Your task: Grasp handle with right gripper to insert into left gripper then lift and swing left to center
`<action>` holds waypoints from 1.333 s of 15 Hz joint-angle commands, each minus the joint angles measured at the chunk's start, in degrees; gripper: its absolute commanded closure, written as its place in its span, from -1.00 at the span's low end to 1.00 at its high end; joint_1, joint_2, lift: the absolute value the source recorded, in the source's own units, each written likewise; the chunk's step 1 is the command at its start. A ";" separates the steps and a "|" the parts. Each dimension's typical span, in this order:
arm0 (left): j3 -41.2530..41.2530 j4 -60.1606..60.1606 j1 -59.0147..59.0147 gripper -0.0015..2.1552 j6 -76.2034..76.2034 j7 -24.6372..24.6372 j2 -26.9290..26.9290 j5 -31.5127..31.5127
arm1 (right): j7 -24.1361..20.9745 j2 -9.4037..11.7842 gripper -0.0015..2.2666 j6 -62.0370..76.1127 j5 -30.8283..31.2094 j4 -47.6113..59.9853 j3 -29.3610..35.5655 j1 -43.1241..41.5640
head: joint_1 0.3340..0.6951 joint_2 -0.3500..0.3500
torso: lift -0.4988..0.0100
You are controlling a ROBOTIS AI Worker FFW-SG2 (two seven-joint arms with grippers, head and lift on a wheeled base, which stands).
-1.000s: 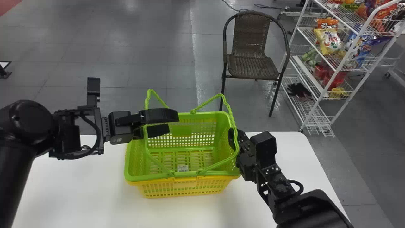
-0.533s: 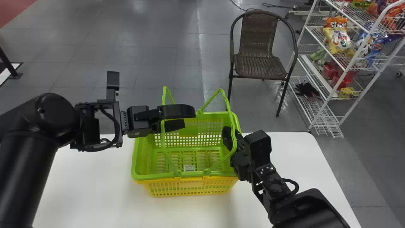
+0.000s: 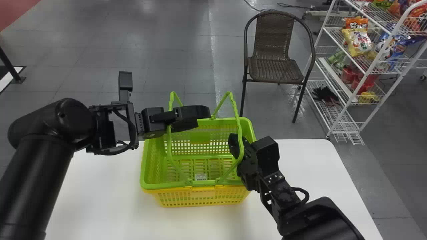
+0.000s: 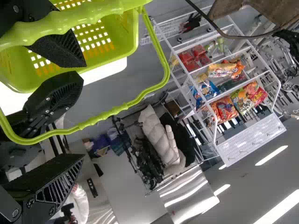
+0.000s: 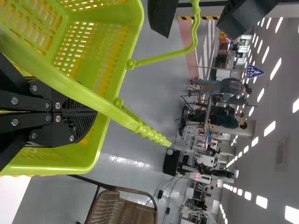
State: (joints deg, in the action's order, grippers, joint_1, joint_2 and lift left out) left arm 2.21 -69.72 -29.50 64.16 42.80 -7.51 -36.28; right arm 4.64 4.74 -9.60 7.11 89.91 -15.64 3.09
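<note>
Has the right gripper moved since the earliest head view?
Yes. The right gripper has moved toward the robot's left, judged against the chair.

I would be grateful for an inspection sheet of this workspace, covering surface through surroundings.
Surface: white table under the baskets.
Job's things: green basket nested in a yellow basket; left handle and right handle both raised.
Clutter: dark items on a low rack shelf.
Grippers: left gripper open by the left handle; right gripper shut, right handle crossing in front of it.
Cables: loop at the left arm's wrist; thin cable on the floor behind the chair.
Surroundings: wicker chair, white wire rack with snack bags.
</note>
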 commanded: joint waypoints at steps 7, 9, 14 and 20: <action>2.88 -0.15 -1.52 -0.88 0.31 -0.61 0.48 0.07 | -0.16 -0.61 0.82 -0.91 0.27 0.00 -1.50 -0.63 | 1.00 -0.13 | 0.96; 3.15 -0.15 -1.61 -0.88 0.31 -0.70 0.83 0.16 | -0.25 -0.70 0.82 -1.09 0.27 0.00 -2.03 -0.81 | 1.00 -0.14 | 0.96; 3.67 -0.07 -1.61 -0.88 0.31 -1.14 0.92 0.07 | -0.33 -1.14 0.82 -1.62 0.62 -0.17 -3.88 -1.51 | 1.00 -0.13 | 0.96; 4.03 -0.07 -2.23 -0.88 0.31 -1.58 1.71 0.16 | -0.42 -1.14 0.82 -1.62 1.77 -0.53 -6.42 -1.68 | 1.00 -0.07 | 0.96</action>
State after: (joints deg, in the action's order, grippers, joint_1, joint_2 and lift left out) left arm 6.23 -69.79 -31.51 64.47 41.24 -5.95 -36.14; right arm 4.25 3.60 -11.24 8.73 89.49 -21.72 1.41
